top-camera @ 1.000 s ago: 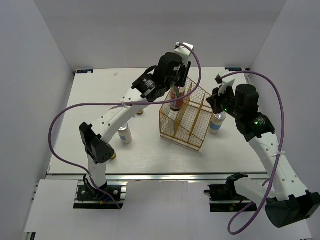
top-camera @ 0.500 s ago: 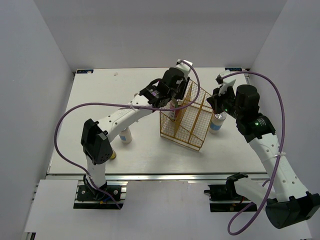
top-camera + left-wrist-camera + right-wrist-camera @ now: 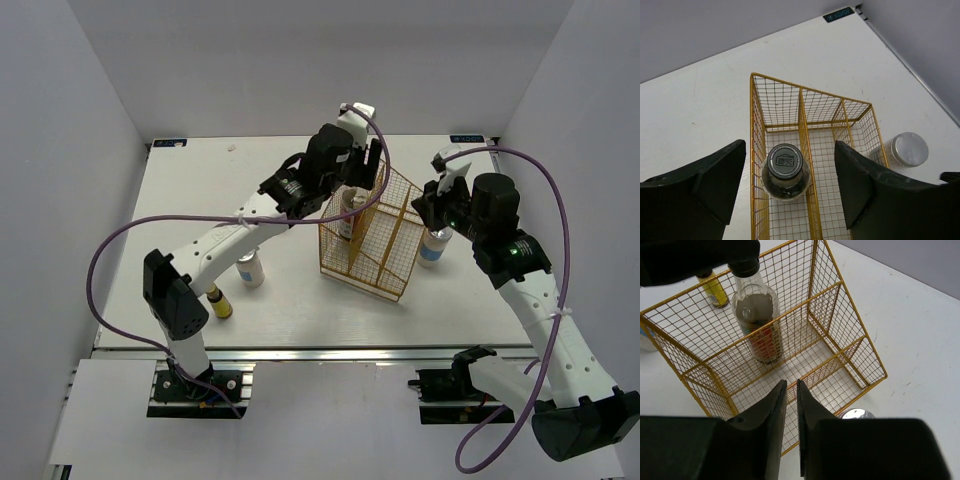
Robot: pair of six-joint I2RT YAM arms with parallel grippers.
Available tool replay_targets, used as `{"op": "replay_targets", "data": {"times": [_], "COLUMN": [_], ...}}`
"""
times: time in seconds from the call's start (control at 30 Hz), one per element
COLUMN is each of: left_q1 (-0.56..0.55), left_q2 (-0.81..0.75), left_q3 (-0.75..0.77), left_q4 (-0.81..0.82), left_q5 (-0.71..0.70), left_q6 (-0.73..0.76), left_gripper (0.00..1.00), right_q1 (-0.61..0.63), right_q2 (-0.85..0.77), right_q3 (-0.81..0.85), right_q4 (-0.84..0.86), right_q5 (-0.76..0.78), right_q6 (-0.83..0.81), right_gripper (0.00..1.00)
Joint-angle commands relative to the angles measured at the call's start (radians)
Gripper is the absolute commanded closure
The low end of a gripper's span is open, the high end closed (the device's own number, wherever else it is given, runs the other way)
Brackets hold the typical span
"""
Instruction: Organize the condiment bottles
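Observation:
The tall clear bottle with the red label point(image 3: 785, 167) stands upright in the left compartment of the gold wire basket point(image 3: 385, 268). My left gripper point(image 3: 790, 145) hangs open just above its dark cap, a finger on either side, touching nothing. My right gripper point(image 3: 791, 386) hovers over the basket's near right part, its jaws parted by a narrow gap with nothing between them. One white bottle with a silver lid point(image 3: 431, 248) stands against the basket's right side, right below that gripper. Another white bottle point(image 3: 250, 270) and an amber bottle point(image 3: 219, 303) stand on the table to the left.
In the right wrist view an amber bottle point(image 3: 714, 290) stands beyond the basket's far side. The basket's middle and right compartments hold nothing. White walls close the table point(image 3: 300, 300) on three sides. The left arm's purple cable loops over the table's left half.
My left gripper opened and sank slightly over the tall bottle, which stays standing in the basket. The left elbow swung aside, uncovering the amber bottle. My right jaws parted slightly.

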State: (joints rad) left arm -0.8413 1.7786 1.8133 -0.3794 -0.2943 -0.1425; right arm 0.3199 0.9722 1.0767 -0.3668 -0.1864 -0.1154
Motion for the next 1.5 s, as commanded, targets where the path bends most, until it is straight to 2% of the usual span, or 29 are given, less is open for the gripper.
{"op": "replay_targets", "data": {"times": [0.0, 0.07, 0.17, 0.27, 0.3, 0.37, 0.47, 0.57, 0.6, 0.63, 0.7, 0.77, 0.8, 0.83, 0.97, 1.1, 1.27, 1.47], "left_q1": [-0.007, -0.005, -0.005, -0.005, -0.007, -0.005, -0.007, -0.007, -0.005, -0.005, 0.002, 0.010, 0.014, 0.015, 0.018, 0.016, 0.018, 0.016], "left_q2": [-0.068, -0.073, -0.087, -0.110, -0.134, -0.163, -0.238, -0.324, -0.346, -0.370, -0.439, -0.488, -0.539, -0.565, -0.692, -0.769, -0.829, -0.867], "left_q3": [0.004, 0.024, 0.095, 0.159, 0.164, 0.156, 0.121, 0.046, -0.004, -0.034, -0.127, -0.186, -0.215, -0.276, -0.414, -0.482, -0.531, -0.574], "left_q4": [0.022, 0.014, 0.004, -0.004, -0.001, 0.005, 0.007, -0.029, -0.045, -0.065, -0.124, -0.183, -0.200, -0.231, -0.286, -0.360, -0.443, -0.464], "left_q5": [0.029, 0.047, 0.061, 0.063, 0.063, 0.058, 0.040, -0.037, -0.099, -0.129, -0.164, -0.193, -0.204, -0.224, -0.250, -0.259, -0.261, -0.258], "left_q6": [-0.017, -0.032, -0.045, -0.046, -0.046, -0.052, -0.072, -0.106, -0.115, -0.132, -0.176, -0.248, -0.271, -0.317, -0.412, -0.474, -0.519, -0.554], "left_gripper": [0.19, 0.18, 0.18, 0.18, 0.18, 0.20, 0.25, 0.56, 0.77, 0.83, 0.86, 0.68, 0.55, 0.34, 0.17, 0.13, 0.12, 0.12], "right_q1": [-0.007, -0.005, -0.005, -0.005, -0.007, -0.005, -0.005, -0.007, -0.010, -0.028, -0.091, -0.148, -0.195, -0.214, -0.277, -0.300, -0.309, -0.309], "right_q2": [-0.021, -0.021, -0.024, -0.029, -0.027, -0.027, -0.020, -0.006, 0.000, 0.008, 0.046, 0.092, 0.108, 0.129, 0.143, 0.154, 0.178, 0.227], "right_q3": [-0.008, -0.008, -0.008, -0.006, -0.004, -0.001, 0.003, 0.012, 0.018, 0.023, 0.041, 0.068, 0.075, 0.084, 0.063, 0.032, -0.012, -0.060], "right_q4": [0.032, 0.031, 0.026, 0.029, 0.029, 0.028, 0.022, -0.007, -0.032, -0.053, -0.127, -0.181, -0.228, -0.248, -0.290, -0.307, -0.327, -0.267], "right_q5": [-0.018, -0.019, -0.031, -0.053, -0.061, -0.071, -0.074, -0.081, -0.067, -0.056, -0.035, -0.027, -0.019, -0.015, -0.033, -0.096, -0.136, -0.050], "right_q6": [-0.010, -0.015, -0.026, -0.035, -0.038, -0.040, -0.040, -0.053, -0.056, -0.053, -0.024, -0.004, -0.001, -0.003, -0.050, -0.127, -0.217, -0.264], "right_gripper": [0.80, 0.78, 0.70, 0.56, 0.49, 0.43, 0.38, 0.36, 0.36, 0.36, 0.35, 0.35, 0.33, 0.33, 0.22, 0.11, 0.11, 0.11]}}
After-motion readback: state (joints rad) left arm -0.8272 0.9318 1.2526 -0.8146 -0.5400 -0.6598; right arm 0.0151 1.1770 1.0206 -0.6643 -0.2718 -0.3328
